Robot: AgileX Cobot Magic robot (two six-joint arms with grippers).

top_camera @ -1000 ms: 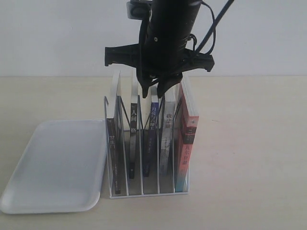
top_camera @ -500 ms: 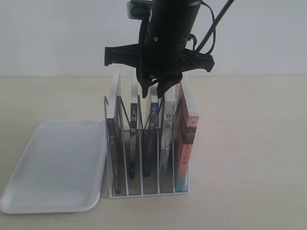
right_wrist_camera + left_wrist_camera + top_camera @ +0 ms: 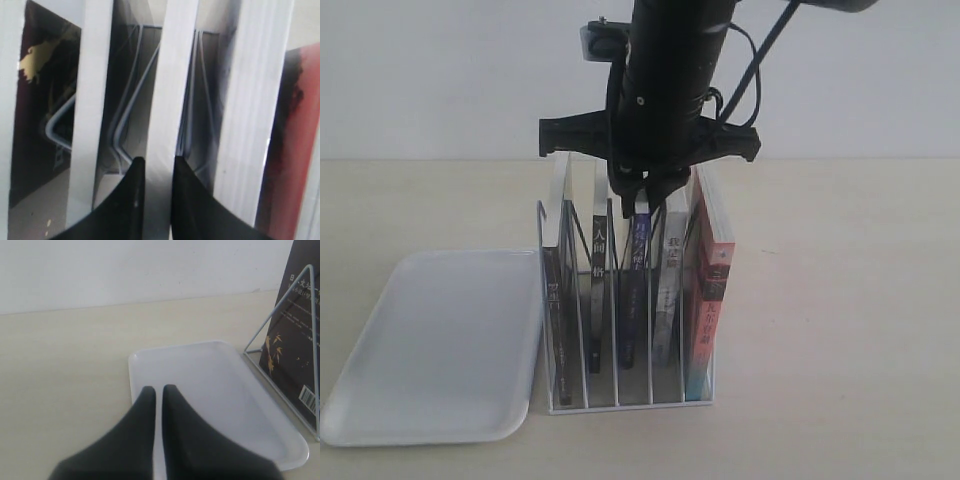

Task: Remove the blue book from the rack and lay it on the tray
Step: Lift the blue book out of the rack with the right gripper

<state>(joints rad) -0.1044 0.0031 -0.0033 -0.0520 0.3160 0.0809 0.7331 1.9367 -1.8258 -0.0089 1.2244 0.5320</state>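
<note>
The blue book [image 3: 634,290] stands upright in the middle slot of the white wire rack [image 3: 542,300]. My right gripper [image 3: 640,200] hangs straight above it, its fingers pinching the book's top edge. In the right wrist view the two black fingertips press both sides of the book's white page edge [image 3: 172,75], so the right gripper [image 3: 158,162] is shut on it. The white tray [image 3: 440,340] lies flat to the left of the rack, with nothing on it. My left gripper [image 3: 159,390] is held shut short of the tray [image 3: 210,385], pointing toward it; it is out of the exterior view.
Two black-spined books [image 3: 598,270] fill the slots left of the blue one. A pale book [image 3: 667,290] and a red-orange book [image 3: 708,300] stand to its right. A black cover [image 3: 295,340] shows behind the rack's end wire [image 3: 280,305].
The right gripper has come down a little onto the blue book's top edge and its fingers have drawn closer together. The books and the tray have not moved.
</note>
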